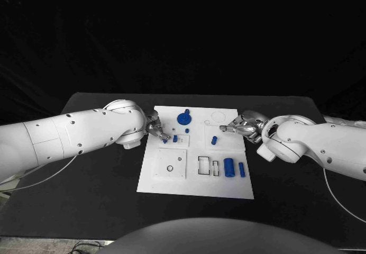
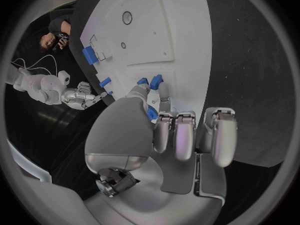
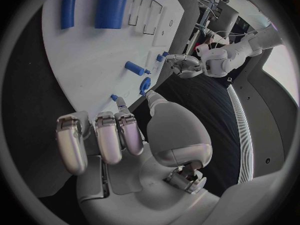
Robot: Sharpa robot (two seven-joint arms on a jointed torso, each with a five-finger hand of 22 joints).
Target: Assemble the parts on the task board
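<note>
Silver fingers of my left hand (image 1: pixel 155 129) pinch a small blue part (image 1: pixel 165 141) low over the task board (image 1: pixel 175 180), probably to seat it beside the peg (image 1: pixel 174 138). My right hand (image 1: pixel 243 128) hovers at the board's edge, fingers curled; whether it holds anything I cannot tell.

The matt white plastic-looking board (image 1: pixel 197 174) is carrying smooth blue plastic-looking parts (image 1: pixel 229 166), while both hands' (image 1: pixel 156 129) fingers are showing glossy silver metal-like shells.
</note>
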